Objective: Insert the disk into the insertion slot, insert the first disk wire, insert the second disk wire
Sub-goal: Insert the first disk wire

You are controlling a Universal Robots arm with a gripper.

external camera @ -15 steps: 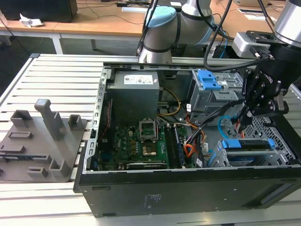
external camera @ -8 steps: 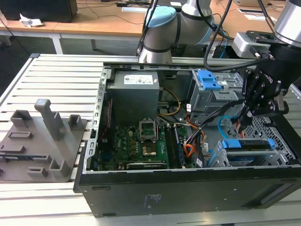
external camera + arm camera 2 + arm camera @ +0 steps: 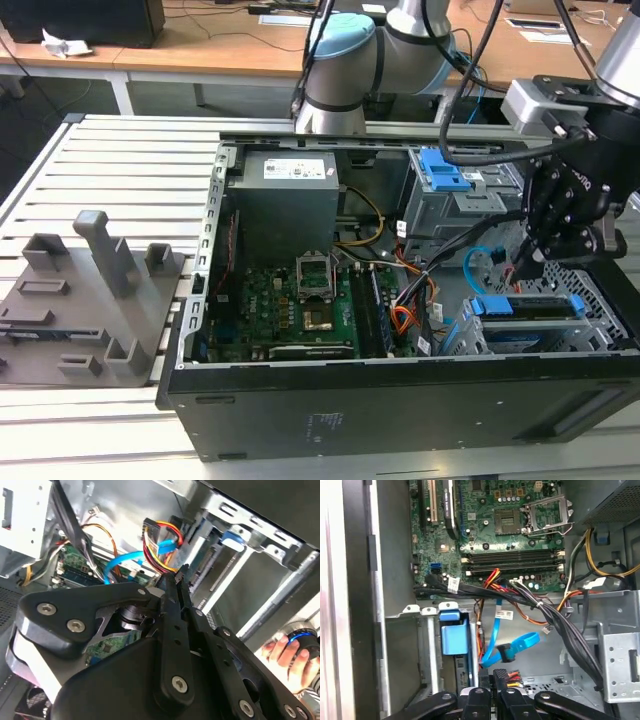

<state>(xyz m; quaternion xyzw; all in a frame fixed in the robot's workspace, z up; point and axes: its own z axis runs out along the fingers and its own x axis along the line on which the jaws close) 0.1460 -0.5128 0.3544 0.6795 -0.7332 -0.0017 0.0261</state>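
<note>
Gripper (image 3: 495,689), closed on the disk wire connector (image 3: 504,676), hangs beside the disk (image 3: 527,306) seated in the insertion slot (image 3: 455,338) at the computer case (image 3: 400,400) corner; the leads are probably light and limp, so the rigid plug body is the correct hold.

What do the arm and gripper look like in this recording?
The arm has silver-grey tube segments and a light-blue joint cap, with black cables looped along it. The gripper is matte black, built of hinged link bars with silver screws, below a pale grey box at the wrist.
</note>
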